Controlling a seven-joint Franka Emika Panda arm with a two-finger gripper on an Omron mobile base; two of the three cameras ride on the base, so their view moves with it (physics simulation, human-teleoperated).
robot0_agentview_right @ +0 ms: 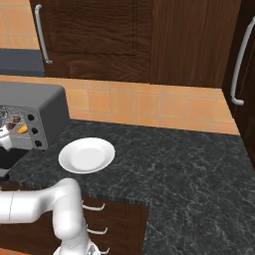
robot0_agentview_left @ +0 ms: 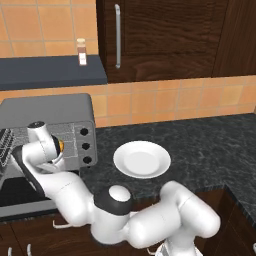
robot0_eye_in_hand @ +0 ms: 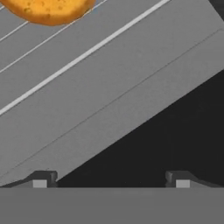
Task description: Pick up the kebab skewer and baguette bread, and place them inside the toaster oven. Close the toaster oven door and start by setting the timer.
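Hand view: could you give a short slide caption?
Open gripper above grey toaster oven rack; golden-orange oval baguette bread lies there.

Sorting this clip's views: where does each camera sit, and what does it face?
Left base view: behind the arm's left, facing the toaster oven and plate; white arm in front.
Right base view: behind its right, same oven and plate; arm lower left.
Hand view: on the hand, facing the oven's wire rack and baguette; open gripper.
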